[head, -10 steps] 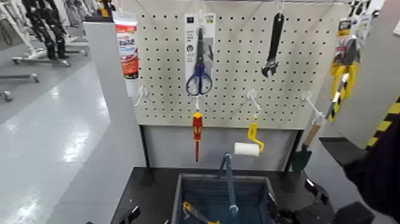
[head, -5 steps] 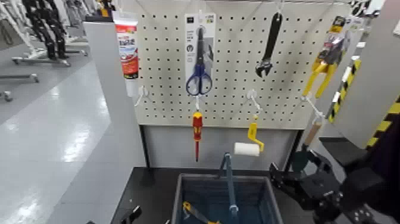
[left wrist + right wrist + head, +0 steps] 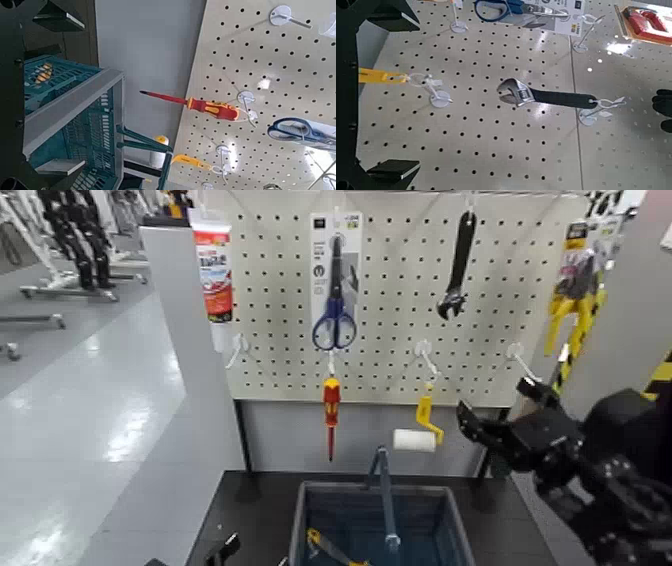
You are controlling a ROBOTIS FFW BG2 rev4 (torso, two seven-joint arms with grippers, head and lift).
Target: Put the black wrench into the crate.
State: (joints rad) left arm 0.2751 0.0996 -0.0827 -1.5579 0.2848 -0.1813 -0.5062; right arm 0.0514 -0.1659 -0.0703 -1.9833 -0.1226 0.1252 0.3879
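Note:
The black wrench (image 3: 459,265) hangs jaw-down from a hook at the upper right of the white pegboard. In the right wrist view the wrench (image 3: 546,96) lies straight ahead of the wide-open fingers. My right gripper (image 3: 500,408) is open and empty, raised at the right, below and to the right of the wrench and well apart from it. The blue-grey crate (image 3: 340,487) with its blue bar handle stands on the black table below the board, and it also shows in the left wrist view (image 3: 71,103). My left gripper (image 3: 222,550) is parked low beside the crate, open.
On the pegboard hang blue-handled scissors (image 3: 334,320), a red-and-yellow screwdriver (image 3: 331,405), a paint roller (image 3: 418,435), a tube (image 3: 212,270) and yellow pliers (image 3: 572,290). A yellow tool (image 3: 325,547) lies in the crate. A grey panel stands at the right.
My right arm has risen from the lower right corner up toward the pegboard, its open gripper now turned toward the board. The yellow pliers and the wrench have swung slightly.

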